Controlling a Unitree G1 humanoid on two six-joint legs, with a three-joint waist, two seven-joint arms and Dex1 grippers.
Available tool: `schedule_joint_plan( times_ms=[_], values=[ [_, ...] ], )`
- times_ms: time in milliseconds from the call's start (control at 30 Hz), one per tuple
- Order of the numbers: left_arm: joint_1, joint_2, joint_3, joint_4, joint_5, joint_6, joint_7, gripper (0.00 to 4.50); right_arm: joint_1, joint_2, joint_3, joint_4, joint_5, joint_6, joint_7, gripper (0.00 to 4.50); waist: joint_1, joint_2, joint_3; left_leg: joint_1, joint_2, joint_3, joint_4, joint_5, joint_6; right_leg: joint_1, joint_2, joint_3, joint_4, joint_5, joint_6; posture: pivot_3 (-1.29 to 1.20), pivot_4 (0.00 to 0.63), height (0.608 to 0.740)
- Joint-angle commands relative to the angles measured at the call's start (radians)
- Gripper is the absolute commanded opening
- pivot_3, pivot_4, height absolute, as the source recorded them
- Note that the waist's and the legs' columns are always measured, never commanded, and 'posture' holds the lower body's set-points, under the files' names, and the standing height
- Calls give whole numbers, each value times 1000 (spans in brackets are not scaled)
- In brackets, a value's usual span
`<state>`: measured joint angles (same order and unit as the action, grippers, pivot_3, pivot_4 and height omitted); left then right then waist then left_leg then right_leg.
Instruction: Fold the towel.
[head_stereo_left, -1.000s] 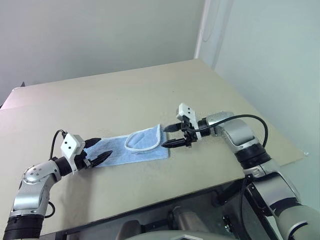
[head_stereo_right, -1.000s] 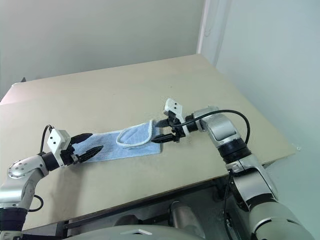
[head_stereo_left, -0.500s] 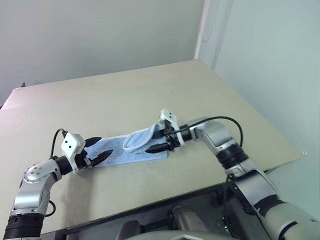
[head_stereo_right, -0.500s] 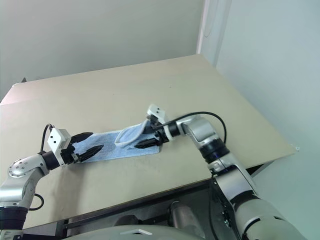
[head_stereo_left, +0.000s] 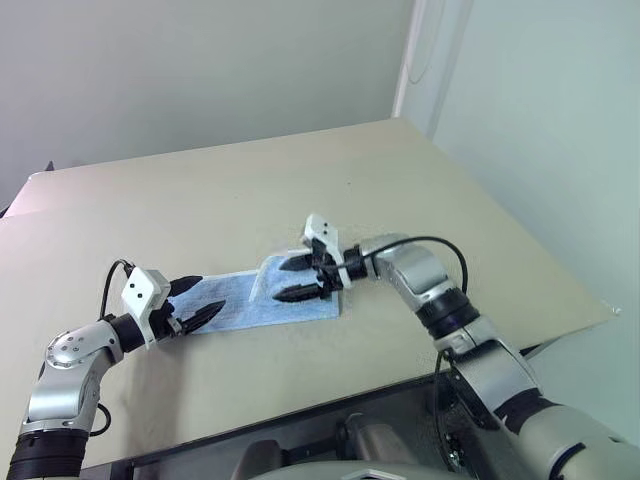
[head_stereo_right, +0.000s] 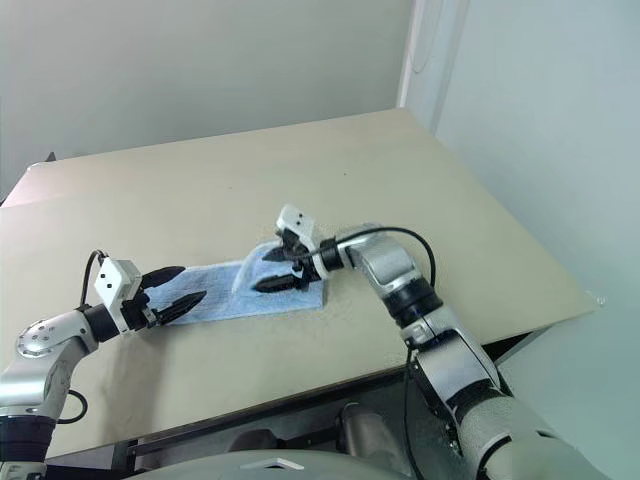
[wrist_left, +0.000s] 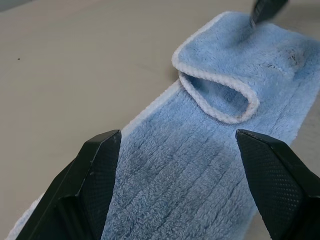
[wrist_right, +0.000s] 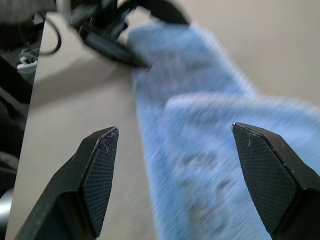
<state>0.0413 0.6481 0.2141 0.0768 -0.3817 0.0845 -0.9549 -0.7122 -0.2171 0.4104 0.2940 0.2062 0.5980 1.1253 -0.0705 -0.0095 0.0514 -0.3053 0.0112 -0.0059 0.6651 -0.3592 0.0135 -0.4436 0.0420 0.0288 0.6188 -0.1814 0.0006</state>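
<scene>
Though I can see both arms from the head camera, the towel's (head_stereo_left: 262, 299) right end is partly covered by my right gripper (head_stereo_left: 293, 279), so I cannot make out how that end lies underneath it. In the right wrist view the cloth is smeared and its edging is hard to read. The small loop tag I cannot pick out anywhere.

Nearest to me, on the left, my left gripper (head_stereo_left: 197, 301) sits at the towel's left end with its two black fingers spread wide. In the left wrist view the fingers (wrist_left: 95, 175) stand on either side of the blue strip with ribbed cloth between them, clamping nothing; whether the tips touch the cloth I cannot tell.

A little farther and to the right, my right gripper points left over the towel's right part, fingers also spread wide, released, with no cloth pinched between them. The lower finger lies close over the blue pile; contact I cannot confirm.

The towel lies as a long narrow strip on the beige surface (head_stereo_left: 300, 190), running left to right in the near half, between the two grippers. Its right portion is turned back over itself toward the left, and the left wrist view shows that turned edge as a raised curl of white edging (wrist_left: 220, 107) standing open like a small pocket.

Beyond the towel the surface runs bare to its far edge against a pale wall (head_stereo_left: 200, 70).
</scene>
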Motion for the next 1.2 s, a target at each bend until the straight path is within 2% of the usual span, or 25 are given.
schedule_joint_plan(
  times_ms=[33,233,567,667,833,967,1100,1200],
  values=[
    [-7,12,25,-20,-9,-8,2,3862,3,25,36,-85,-33,-44,-35,3799,-3,0,0,0,0,0,0,0,0,0,1,0,1,0,0,0,0,740],
    [-5,16,23,-23,-7,0,2,3862,-20,129,64,28,-121,-146,-168,3799,-3,-1,0,2,2,-2,0,0,0,0,6,-2,3,-1,-1,0,0,740],
    [36,36,61,-44,-20,30,7,3862,-38,207,87,164,-226,-233,-285,3799,-3,-1,0,2,3,-1,0,0,0,0,6,-2,4,-3,-5,0,0,740],
    [41,35,67,-51,-21,33,9,3862,-46,224,75,191,-231,-229,-292,3235,-3,-1,0,2,3,-1,0,0,0,0,5,-2,4,-3,-5,0,0,740],
    [53,31,75,-58,-20,33,11,3862,-41,222,60,160,-207,-208,-253,1443,-3,-1,0,2,3,-1,0,0,0,0,4,-2,4,-3,-5,0,0,740],
    [62,31,81,-58,-20,33,13,3862,-11,197,48,59,-155,-197,-172,16,-3,-1,0,2,3,-1,0,0,0,0,3,-2,4,-3,-5,0,0,740],
    [64,32,82,-52,-19,34,15,3862,24,179,48,-60,-99,-130,-116,16,-2,-1,0,2,3,-2,0,0,0,0,3,-2,4,-3,-6,0,0,740],
    [62,41,79,-48,-13,45,18,3862,35,178,78,-68,-114,-105,-123,16,-2,-1,0,2,3,-2,0,0,0,0,3,-3,4,-4,-6,0,0,740]
  ],
)
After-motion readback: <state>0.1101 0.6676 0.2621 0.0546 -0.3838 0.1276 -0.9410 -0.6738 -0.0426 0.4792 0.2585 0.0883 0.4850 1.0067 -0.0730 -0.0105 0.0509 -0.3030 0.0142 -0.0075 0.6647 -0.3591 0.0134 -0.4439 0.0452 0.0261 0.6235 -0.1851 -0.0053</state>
